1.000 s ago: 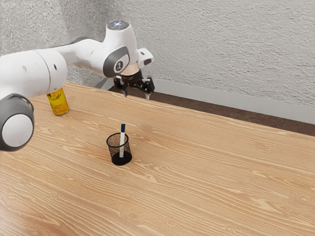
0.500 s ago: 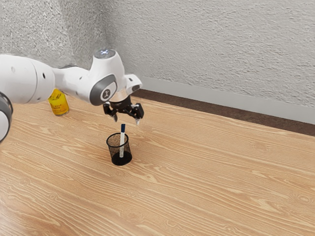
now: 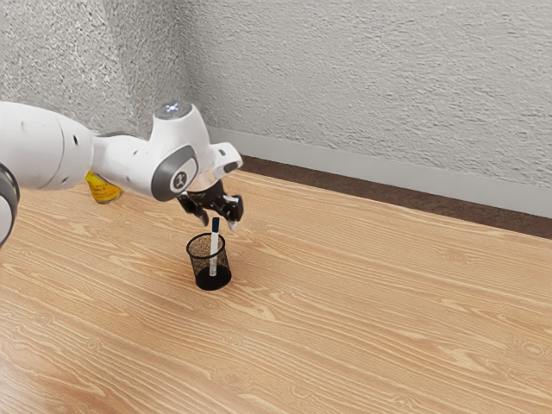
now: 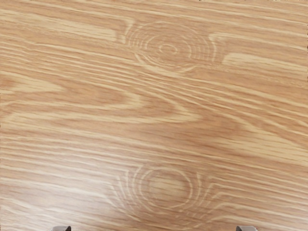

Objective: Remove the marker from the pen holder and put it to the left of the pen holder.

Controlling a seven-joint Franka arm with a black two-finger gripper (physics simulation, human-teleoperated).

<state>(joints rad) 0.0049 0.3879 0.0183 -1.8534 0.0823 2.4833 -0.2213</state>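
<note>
At the exterior view's left, the white arm (image 3: 39,142) runs in, its near part cut off by the picture's edge. The yellow can (image 3: 105,190) stands on the table (image 3: 362,319) behind it, the upper part hidden by the arm. Some small dark print shows on the can, too small to read. The arm's round grey cap carries a pale mark I cannot make out, and the disc on its top bears a small bluish-white one.

Next, towards the exterior view's right, my black gripper (image 3: 219,225) hangs near the top of the marker (image 3: 214,245). Its fingers (image 3: 231,208) are spread, with nothing clamped between them. How far it stands in front of or behind the marker, I cannot tell.

The marker is in the black mesh holder (image 3: 197,265), nearly upright with a slight tilt, its dark blue cap up and well above the rim. The lower white body shows through the mesh, partly veiled by it; I can read no writing on it. The holder stands upright on the table and its bottom is dark.

Beyond the table are a strip of brown floor (image 3: 345,184), a pale skirting (image 3: 345,164) and a rough grey wall (image 3: 371,78). In the wrist view, the fingertips (image 4: 61,228) are cut off, well apart, near a bright sheen on the table's wood grain.
</note>
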